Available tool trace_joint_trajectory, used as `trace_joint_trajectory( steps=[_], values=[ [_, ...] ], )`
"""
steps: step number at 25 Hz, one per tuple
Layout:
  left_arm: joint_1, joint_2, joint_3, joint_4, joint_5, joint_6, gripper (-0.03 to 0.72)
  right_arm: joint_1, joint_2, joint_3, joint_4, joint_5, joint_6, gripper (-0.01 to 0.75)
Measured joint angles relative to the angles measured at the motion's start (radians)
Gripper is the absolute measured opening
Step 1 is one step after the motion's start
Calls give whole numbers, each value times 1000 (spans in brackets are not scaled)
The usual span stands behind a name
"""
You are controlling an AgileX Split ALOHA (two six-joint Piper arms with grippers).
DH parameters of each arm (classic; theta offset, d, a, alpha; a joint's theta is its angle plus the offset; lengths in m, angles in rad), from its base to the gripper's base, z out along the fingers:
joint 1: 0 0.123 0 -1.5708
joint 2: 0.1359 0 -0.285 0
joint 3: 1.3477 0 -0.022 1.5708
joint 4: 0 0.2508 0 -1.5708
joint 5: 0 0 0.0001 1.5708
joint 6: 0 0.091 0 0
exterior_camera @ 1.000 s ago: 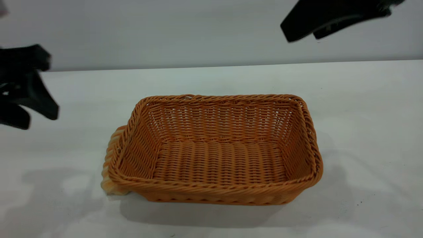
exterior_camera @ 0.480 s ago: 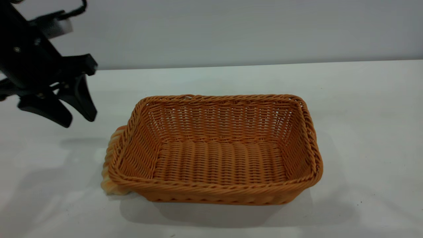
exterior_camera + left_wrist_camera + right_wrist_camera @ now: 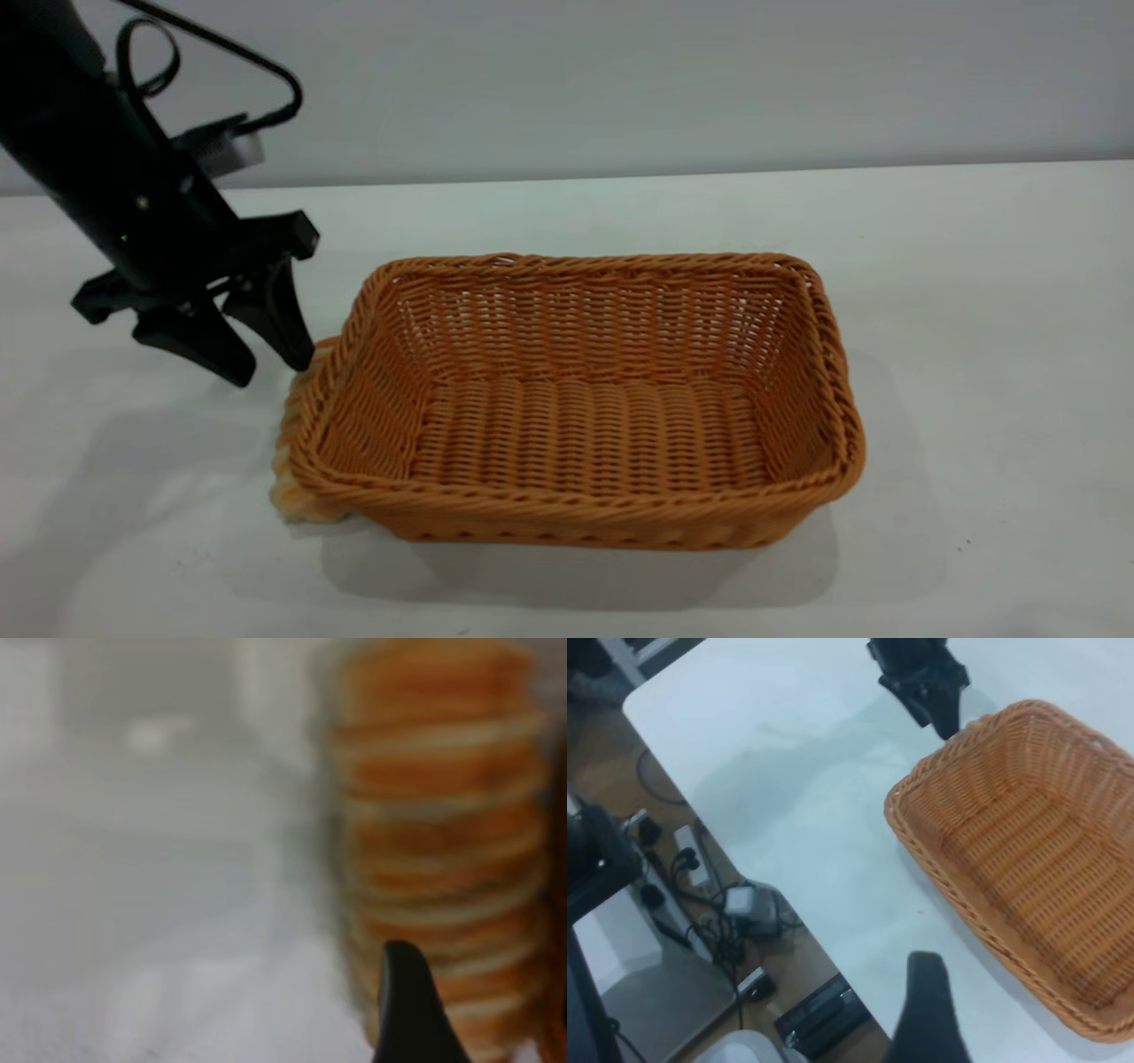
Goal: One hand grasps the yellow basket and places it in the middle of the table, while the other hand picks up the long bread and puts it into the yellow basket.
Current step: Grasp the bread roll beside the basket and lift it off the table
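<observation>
The yellow basket stands empty in the middle of the white table. The long bread lies on the table against the basket's left end, mostly hidden by the rim. My left gripper is open and empty, its fingertips just above the bread's far end, beside the basket's rim. In the left wrist view the bread fills the right part of the picture close up behind one finger. My right gripper is out of the exterior view; its wrist view shows one finger alone, high above the basket and the left gripper.
A grey wall runs behind the table. The right wrist view shows the table's edge with the floor, cables and power strips below it.
My left gripper has come in from the left and down to the bread's far end. My right gripper has left the exterior view at the top right. Basket and bread have not moved.
</observation>
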Motion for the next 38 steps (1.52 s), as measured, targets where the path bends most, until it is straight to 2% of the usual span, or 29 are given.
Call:
trace_joint_trajectory(
  steps=[5,14,23,31,34,38],
  values=[
    [29,31,-7,-34,-34,41,472,0,-75,0,-56,8,60,589],
    [32,97,-8,-357,-62,333,472,0,-118,1,-124,15,135,589],
    [32,116,-8,-348,-110,360,432,0,-118,1,-130,19,142,589],
    [32,173,-17,-402,-118,361,419,0,-118,1,-131,19,152,589],
    [32,182,-19,-407,-121,364,367,0,-118,1,-131,19,152,589],
    [32,180,-19,-396,-137,365,156,0,-118,1,-131,19,152,589]
  ],
)
